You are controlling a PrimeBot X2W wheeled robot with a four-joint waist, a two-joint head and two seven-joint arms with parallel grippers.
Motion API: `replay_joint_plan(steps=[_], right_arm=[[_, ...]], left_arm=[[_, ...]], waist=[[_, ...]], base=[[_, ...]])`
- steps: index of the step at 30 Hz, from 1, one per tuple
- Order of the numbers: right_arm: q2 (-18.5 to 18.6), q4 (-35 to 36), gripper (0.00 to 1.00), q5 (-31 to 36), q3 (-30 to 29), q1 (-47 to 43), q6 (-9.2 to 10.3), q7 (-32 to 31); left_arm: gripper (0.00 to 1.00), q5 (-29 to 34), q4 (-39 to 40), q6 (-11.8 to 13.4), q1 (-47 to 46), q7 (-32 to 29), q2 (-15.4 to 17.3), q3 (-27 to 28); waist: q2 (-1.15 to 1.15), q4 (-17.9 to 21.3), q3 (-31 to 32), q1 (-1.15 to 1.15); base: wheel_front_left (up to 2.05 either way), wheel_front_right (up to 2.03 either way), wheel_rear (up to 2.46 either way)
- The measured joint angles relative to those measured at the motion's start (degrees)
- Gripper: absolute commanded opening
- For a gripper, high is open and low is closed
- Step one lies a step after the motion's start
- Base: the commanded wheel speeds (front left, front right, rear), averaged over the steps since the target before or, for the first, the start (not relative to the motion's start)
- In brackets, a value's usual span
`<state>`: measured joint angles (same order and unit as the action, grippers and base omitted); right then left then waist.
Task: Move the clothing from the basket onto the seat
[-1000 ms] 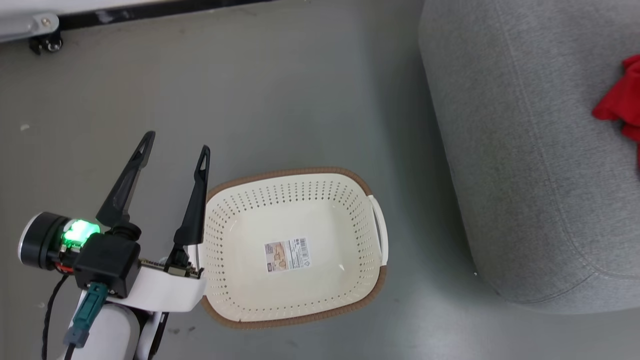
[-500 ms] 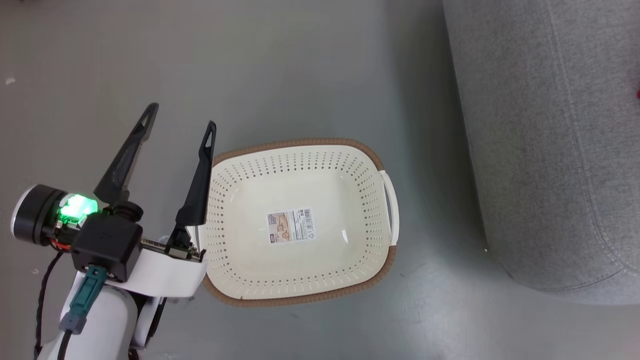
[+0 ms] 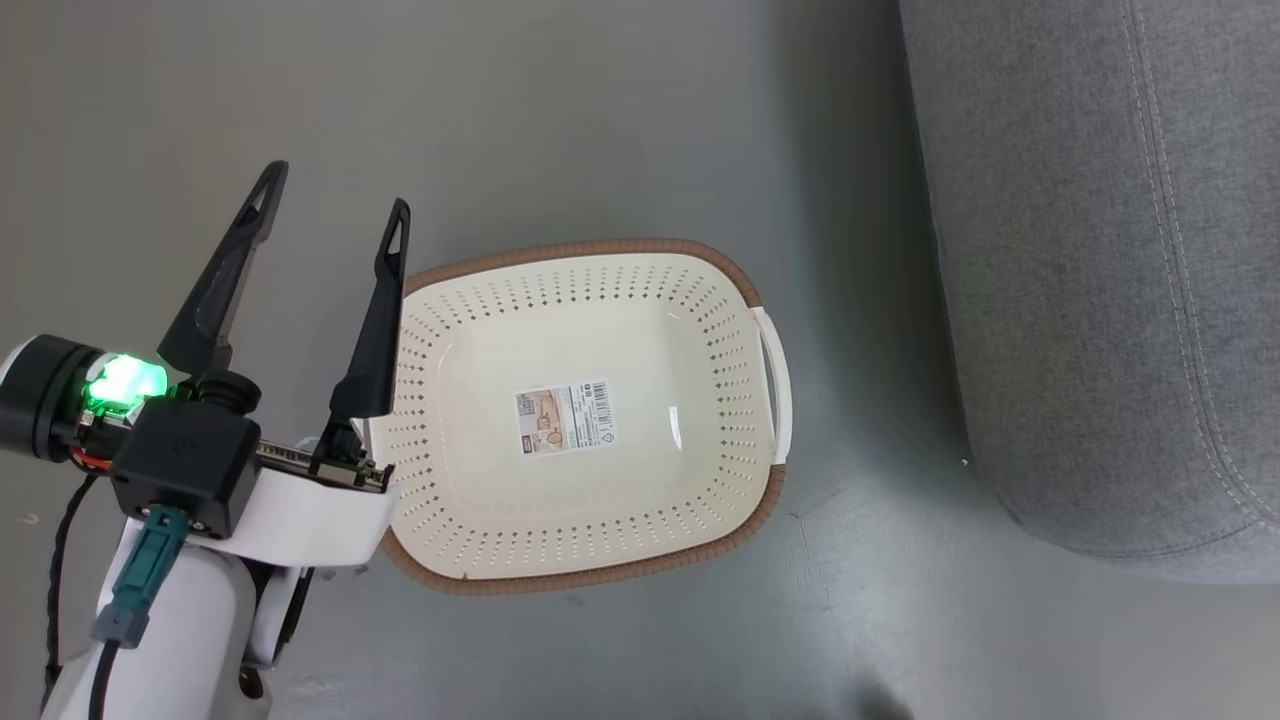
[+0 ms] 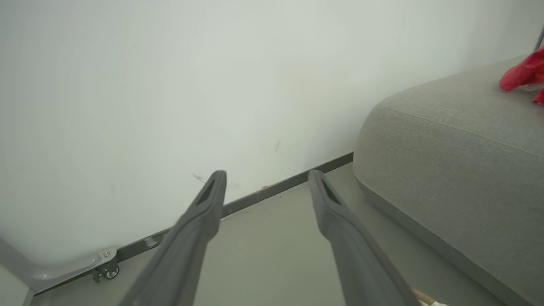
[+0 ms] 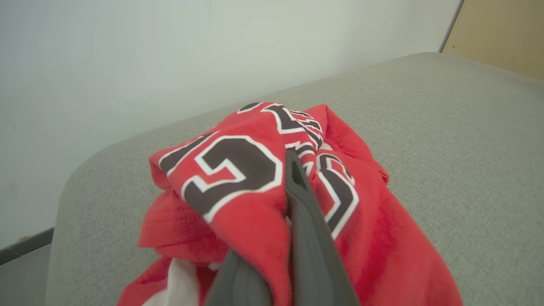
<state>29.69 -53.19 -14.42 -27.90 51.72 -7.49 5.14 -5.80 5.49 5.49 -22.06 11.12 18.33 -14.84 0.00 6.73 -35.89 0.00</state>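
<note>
The cream basket stands on the grey floor with nothing in it but its label sticker. My left gripper hangs open just beside the basket's left rim, nothing between its fingers. The grey seat runs down the right side. In the right wrist view my right gripper is shut on the red jersey, its black-and-white numbers showing, bunched over the seat. One finger is buried in the fabric. Red clothing also lies on the seat in the left wrist view.
A white wall with a dark baseboard stands behind the floor, and a caster wheel sits at its foot. A tan panel rises behind the seat. Bare grey floor separates basket and seat.
The head camera has shifted, so the basket sits higher in view and the red clothing has slid out past the right edge. My left gripper stays open beside the basket.
</note>
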Motion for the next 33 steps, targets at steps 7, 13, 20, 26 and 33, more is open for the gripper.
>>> replay_joint_plan(steps=[7, 13, 20, 26, 33], right_arm=[[-1.52, -1.88, 1.0, -1.43, 0.62, -0.02, 0.0, 0.91], [-1.79, -2.33, 1.0, -3.7, 2.14, -0.05, 0.0, 0.91], [-2.44, -0.7, 1.0, -5.46, 5.11, -0.31, 0.0, 1.57], [-2.54, 1.52, 1.0, -7.22, 9.17, -1.61, 0.0, 2.07], [-2.88, 3.88, 1.0, -9.83, 12.98, -4.1, 0.0, 2.07]], left_arm=[[1.0, 0.01, -1.01, 0.0, -0.73, 0.52, -0.04, 0.26], [1.0, -0.02, -2.03, 0.04, -0.8, 1.01, -0.38, 0.27], [1.0, -0.21, -3.41, 0.07, -0.82, 1.54, -0.79, 0.41], [1.0, -0.73, -5.01, 0.09, -0.82, 2.1, -1.21, 0.65], [1.0, -1.13, -6.03, 0.6, -0.79, 2.58, -2.15, 1.16]], waist=[[0.0, 1.31, -0.32, 0.0], [0.0, 2.08, 0.4, 0.0], [0.0, 3.25, 1.6, 0.0], [0.0, 4.39, 3.01, 0.0], [0.0, 5.38, 4.83, 0.0]], base=[[0.0, 0.0, 0.0], [0.0, 0.0, 0.0], [0.0, 0.0, 0.0], [0.0, 0.0, 0.0], [0.0, 0.0, 0.0]])
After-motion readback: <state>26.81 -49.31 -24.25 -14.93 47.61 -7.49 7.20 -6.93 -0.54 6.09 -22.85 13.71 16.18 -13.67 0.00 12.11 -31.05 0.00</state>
